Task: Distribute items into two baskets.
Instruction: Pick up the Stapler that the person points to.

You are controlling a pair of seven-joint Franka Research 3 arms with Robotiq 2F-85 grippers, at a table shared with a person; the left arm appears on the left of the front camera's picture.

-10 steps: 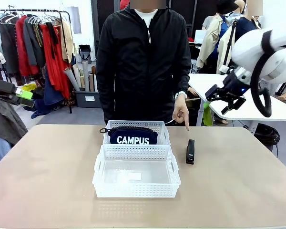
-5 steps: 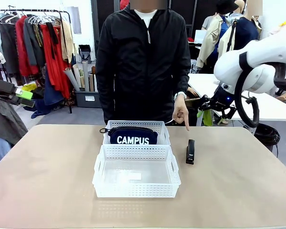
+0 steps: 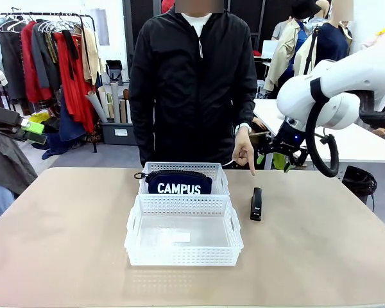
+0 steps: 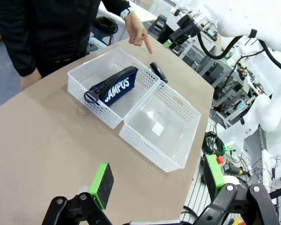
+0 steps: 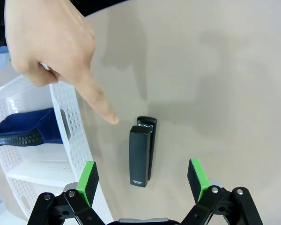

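The navy pouch [image 3: 179, 185] lay in the far basket [image 3: 213, 168], the one nearer the person, its white "CAMPUS" lettering facing the robot and its zip edge uppermost. The near basket [image 3: 183, 255] stood against it, long side to long side, with a small white label on its floor. The black stapler [image 3: 256, 204] lay flat on the tabletop [image 3: 64, 224], just beside the baskets on the robot's right, about level with the line where the two met, and in neither of them. The person's hand [image 3: 244, 153] pointed an index finger down at the stapler's far end, close to it but not touching. The right gripper [image 5: 143, 178] hung in the air above the stapler with its jaws apart; in its wrist view the stapler lay lengthwise between the two green pads, farther off. The left gripper [image 4: 158, 180] was held off the tabletop's left side, well apart from the baskets, with its jaws wide apart and nothing between them.
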